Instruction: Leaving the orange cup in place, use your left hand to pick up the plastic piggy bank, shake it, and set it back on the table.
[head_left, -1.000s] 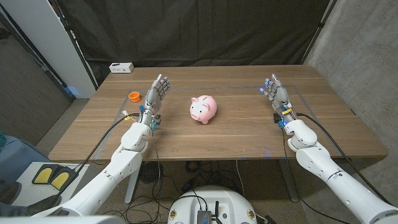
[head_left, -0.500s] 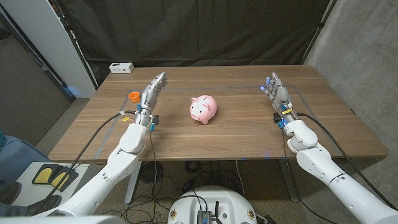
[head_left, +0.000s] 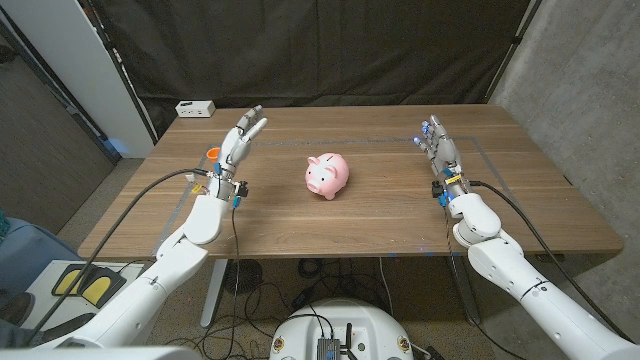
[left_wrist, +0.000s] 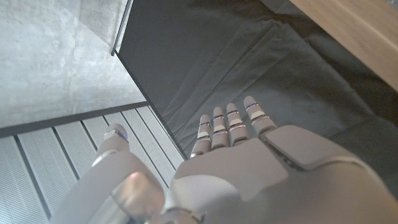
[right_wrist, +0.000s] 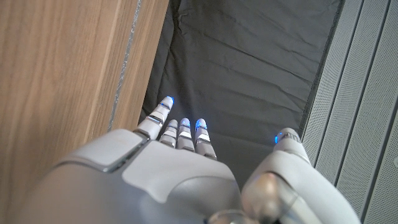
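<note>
A pink plastic piggy bank (head_left: 327, 175) stands near the middle of the wooden table (head_left: 380, 215), snout toward me. The small orange cup (head_left: 214, 153) sits at the table's left, just behind my left hand (head_left: 238, 145). That hand is raised above the table, fingers straight and apart, holding nothing, well left of the piggy bank; it shows from behind as my left hand (left_wrist: 236, 155) in the left wrist view. My right hand (head_left: 438, 150) stands upright at the right side, fingers apart and empty, seen again as my right hand (right_wrist: 180, 168).
A small white box (head_left: 195, 109) lies at the table's far left corner. A dark curtain (head_left: 330, 50) hangs behind the table. Bare wood lies between the piggy bank and each hand.
My left hand has lifted and swung left and back, away from the piggy bank and over the orange cup's side. The right hand shifted slightly. The piggy bank has not moved.
</note>
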